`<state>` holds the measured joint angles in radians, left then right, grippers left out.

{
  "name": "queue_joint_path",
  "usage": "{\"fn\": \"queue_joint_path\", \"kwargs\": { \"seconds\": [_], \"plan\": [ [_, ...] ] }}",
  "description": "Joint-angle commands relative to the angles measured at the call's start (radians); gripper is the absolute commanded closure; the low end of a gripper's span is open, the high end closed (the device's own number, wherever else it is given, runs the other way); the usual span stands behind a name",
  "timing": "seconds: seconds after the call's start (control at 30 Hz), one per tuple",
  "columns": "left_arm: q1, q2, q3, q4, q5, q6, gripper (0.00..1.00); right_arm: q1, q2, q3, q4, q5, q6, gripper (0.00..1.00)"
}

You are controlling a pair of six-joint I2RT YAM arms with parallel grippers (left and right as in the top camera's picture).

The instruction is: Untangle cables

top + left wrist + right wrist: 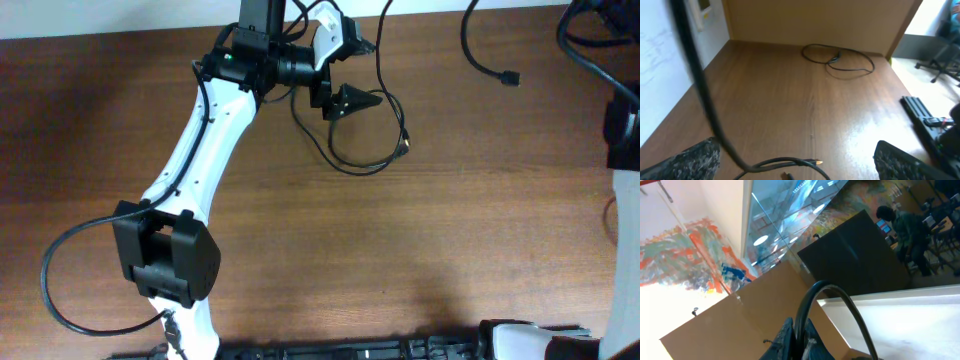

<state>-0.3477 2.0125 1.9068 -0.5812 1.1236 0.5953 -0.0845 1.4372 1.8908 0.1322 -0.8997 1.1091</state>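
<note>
My left end effector (365, 72) hangs wide above the cable loop (352, 170); I should pinch one strand

A brown wooden surface (420, 250) has a tan board (815, 20) along its far edge, a white wall (660, 65) on one side and an office chair (945, 62) beyond the other.

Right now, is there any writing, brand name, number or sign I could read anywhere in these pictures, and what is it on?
No text can be read.
Faint marks on the white board: too blurred.
Yellowish tag beside it: too small.
Lettering on the white arm: too blurred.
Painted wall: no lettering visible.
</note>
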Motion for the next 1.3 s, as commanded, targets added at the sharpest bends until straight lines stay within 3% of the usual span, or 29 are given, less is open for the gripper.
{"fn": "queue_joint_path", "kwargs": {
  "seconds": [0.0, 0.13, 0.23, 0.33, 0.37, 0.57, 0.8, 0.87, 1.0, 1.13, 1.27],
  "plan": [
    [-0.008, 0.011, 0.005, 0.045, -0.113, -0.107, 0.01, -0.001, -0.004, 0.010, 0.008, -0.031, 0.027, 0.96],
    [-0.008, 0.037, 0.005, 0.172, -0.122, -0.260, 0.01, -0.001, -0.004, 0.010, 0.027, -0.056, 0.030, 0.96],
    [-0.016, 0.037, 0.005, 0.193, -0.105, -0.275, 0.05, -0.001, -0.004, 0.010, 0.030, -0.058, 0.029, 0.96],
    [-0.018, 0.037, 0.005, 0.203, -0.050, -0.274, 0.72, -0.002, -0.004, 0.010, 0.029, -0.058, 0.029, 0.96],
    [-0.015, 0.037, 0.005, 0.203, -0.050, -0.279, 1.00, -0.002, -0.004, 0.010, 0.029, -0.058, 0.025, 0.96],
    [0.053, 0.024, 0.005, 0.121, -0.113, -0.344, 1.00, -0.043, -0.004, 0.010, 0.014, -0.072, 0.022, 0.96],
    [0.084, -0.024, 0.005, -0.240, -0.711, -0.241, 1.00, -0.087, -0.004, 0.010, -0.024, -0.096, 0.000, 0.96],
    [0.084, -0.041, 0.005, -0.282, -0.808, -0.241, 1.00, -0.087, -0.004, 0.010, -0.049, -0.096, -0.031, 0.96],
    [0.089, -0.092, 0.005, -0.284, -0.909, -0.242, 1.00, -0.087, -0.004, 0.010, -0.125, -0.096, -0.081, 0.96],
    [0.089, -0.203, 0.005, -0.240, -1.111, -0.241, 1.00, -0.087, -0.004, 0.010, -0.275, -0.096, -0.188, 0.96],
    [0.088, -0.284, 0.005, -0.160, -1.112, -0.206, 1.00, -0.086, -0.002, 0.010, -0.487, -0.095, -0.349, 0.96]
  ]
}}
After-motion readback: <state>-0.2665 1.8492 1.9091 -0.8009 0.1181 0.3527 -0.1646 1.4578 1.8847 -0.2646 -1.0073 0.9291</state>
